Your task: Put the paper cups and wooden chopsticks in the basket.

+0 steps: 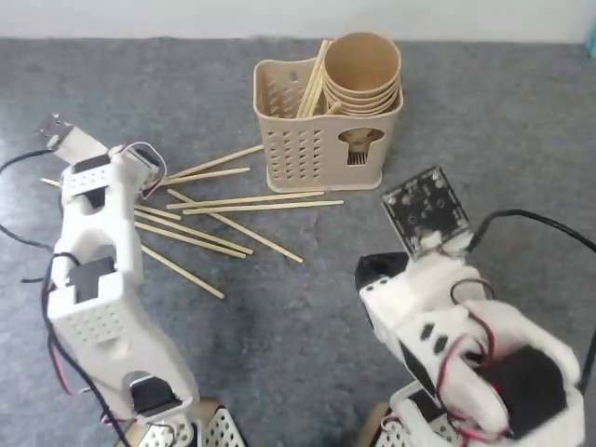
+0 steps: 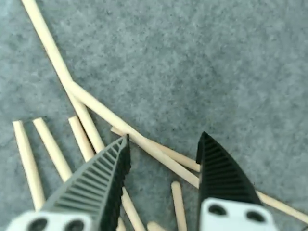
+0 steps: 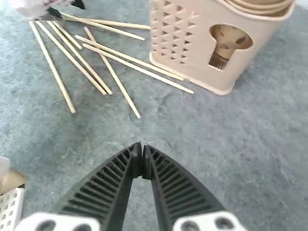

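High view: a beige perforated basket (image 1: 326, 154) stands upright on the grey tabletop (image 1: 503, 121). A nested stack of paper cups (image 1: 363, 65) sits inside the basket, on the side nearer the right arm (image 1: 456, 317). Part of the stack shows through the cut-out handle hole in the basket's front wall. Several upright chopsticks (image 1: 315, 84) lean inside the basket, just beside the cups. The loose chopsticks (image 1: 251, 199) lie flat on the tabletop in front of the basket and out towards the left arm (image 1: 93, 270), fanned and crossing one another. The two nearest lie close along the basket's base; whether they touch it cannot be told.

Left wrist view: the left gripper (image 2: 165, 139) is partly open and holds nothing. It hangs low over the loose chopsticks, towards the end of the scatter away from the basket. One long stick runs across the gap between its fingers, and several stick ends lie beneath and beside them. Whether the fingertips touch any stick cannot be told.

Right wrist view: the right gripper (image 3: 142, 149) is fully closed, its fingertips meeting with nothing between them. It is above bare tabletop, well apart from the basket, and points towards the basket's front wall and the loose chopsticks lying before it.
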